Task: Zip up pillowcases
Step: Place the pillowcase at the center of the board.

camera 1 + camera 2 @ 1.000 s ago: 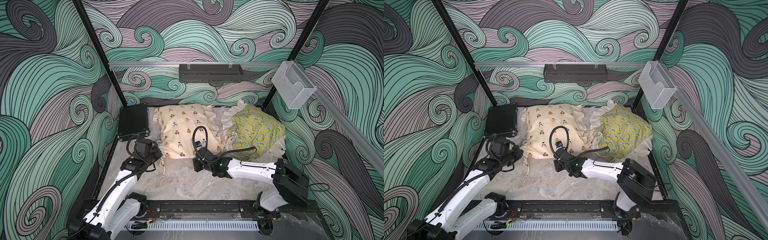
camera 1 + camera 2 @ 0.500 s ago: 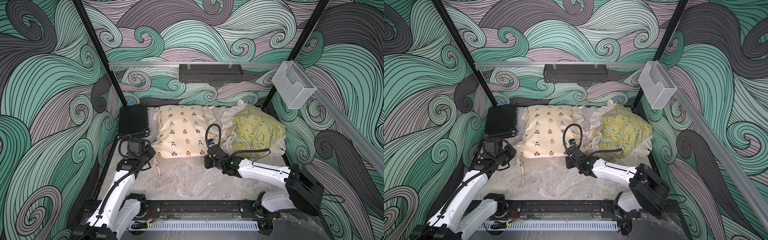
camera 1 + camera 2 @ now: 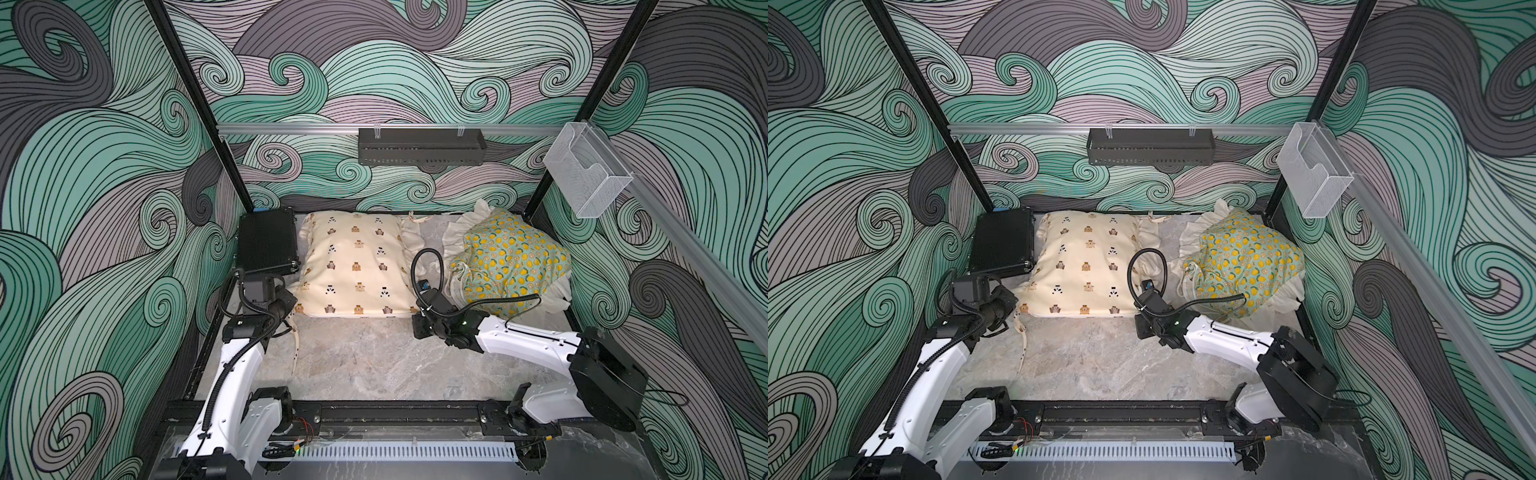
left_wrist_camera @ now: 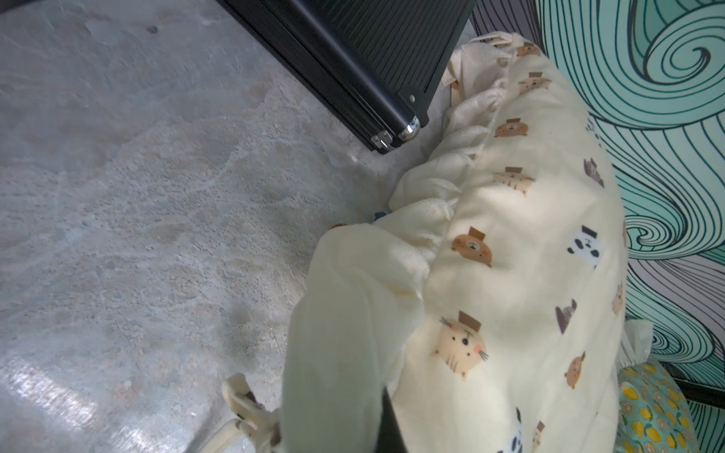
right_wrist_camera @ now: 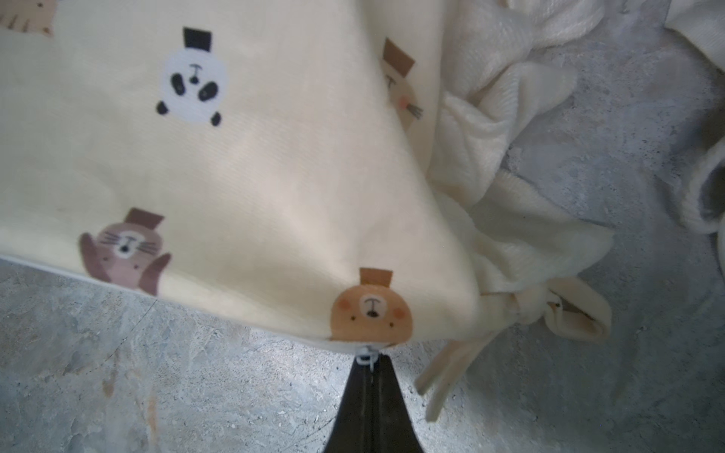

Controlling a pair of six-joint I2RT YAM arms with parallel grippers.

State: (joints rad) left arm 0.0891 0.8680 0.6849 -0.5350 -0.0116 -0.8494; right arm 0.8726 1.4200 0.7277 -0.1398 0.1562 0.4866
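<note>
Bear pillowcase (image 3: 353,266): zipper pull (image 5: 367,357) sits pinched in the clenched right gripper (image 5: 370,370) at its near right corner. Left gripper (image 3: 291,308) clamps the opposite ruffle (image 4: 353,313). Risks: tiny pull slips free, corner tie (image 5: 451,372) fouls it, case drags across the table (image 3: 353,365). Lemon pillowcase (image 3: 511,266) waits to the right.

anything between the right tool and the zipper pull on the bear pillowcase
Nothing visible: the right tool is shut on the zipper pull at the near edge of the bear pillowcase, and the knotted tie lies beside it.
</note>
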